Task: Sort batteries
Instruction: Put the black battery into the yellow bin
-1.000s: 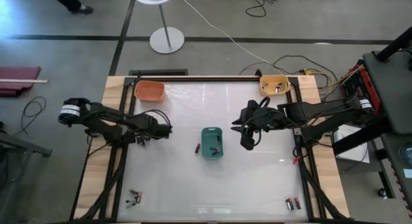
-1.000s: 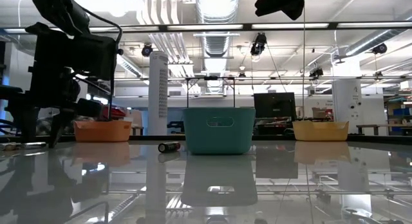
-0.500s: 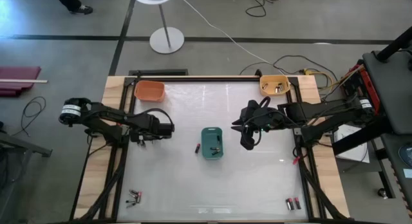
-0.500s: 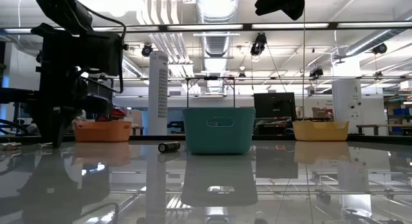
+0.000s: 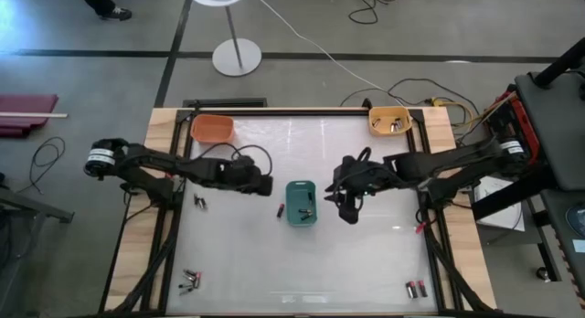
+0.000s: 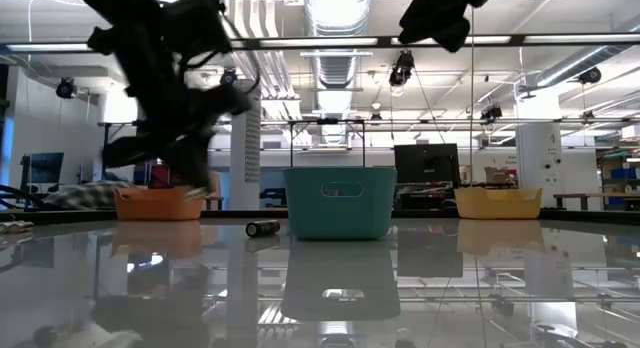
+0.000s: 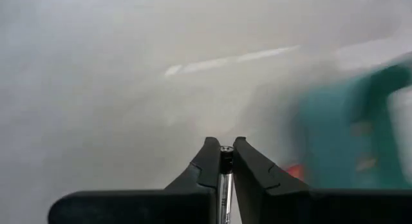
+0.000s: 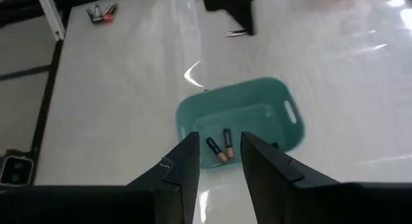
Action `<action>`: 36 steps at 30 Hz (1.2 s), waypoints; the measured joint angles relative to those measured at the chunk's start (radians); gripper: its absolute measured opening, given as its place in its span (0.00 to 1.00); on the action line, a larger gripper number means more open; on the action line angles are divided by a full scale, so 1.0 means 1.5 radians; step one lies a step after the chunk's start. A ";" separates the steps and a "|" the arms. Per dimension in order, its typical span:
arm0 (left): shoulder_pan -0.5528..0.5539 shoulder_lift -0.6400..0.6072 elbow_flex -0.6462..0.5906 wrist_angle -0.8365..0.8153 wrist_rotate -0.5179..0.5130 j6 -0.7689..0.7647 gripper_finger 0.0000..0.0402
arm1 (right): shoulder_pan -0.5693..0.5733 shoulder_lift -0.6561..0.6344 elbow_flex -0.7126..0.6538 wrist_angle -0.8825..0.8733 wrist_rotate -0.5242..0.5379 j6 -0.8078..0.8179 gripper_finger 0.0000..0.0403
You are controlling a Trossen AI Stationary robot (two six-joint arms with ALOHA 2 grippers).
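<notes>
Teal, the bin [image 5: 301,203] sits mid-table in the high view, our left gripper [image 5: 265,185] just to its left, our right gripper [image 5: 344,197] just right. A loose battery [image 6: 263,228] lies beside the bin in the low view. At the left wrist, our fingers [image 7: 207,165] pinch a thin battery [image 7: 225,177]. At the right wrist, our fingers [image 8: 183,166] stand apart, empty, above two batteries [image 8: 219,147] in the bin.
</notes>
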 joint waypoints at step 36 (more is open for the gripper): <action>0.005 0.004 0.089 0.272 -0.102 0.341 0.00 | -0.489 0.139 -0.065 -0.099 -0.022 -0.118 0.35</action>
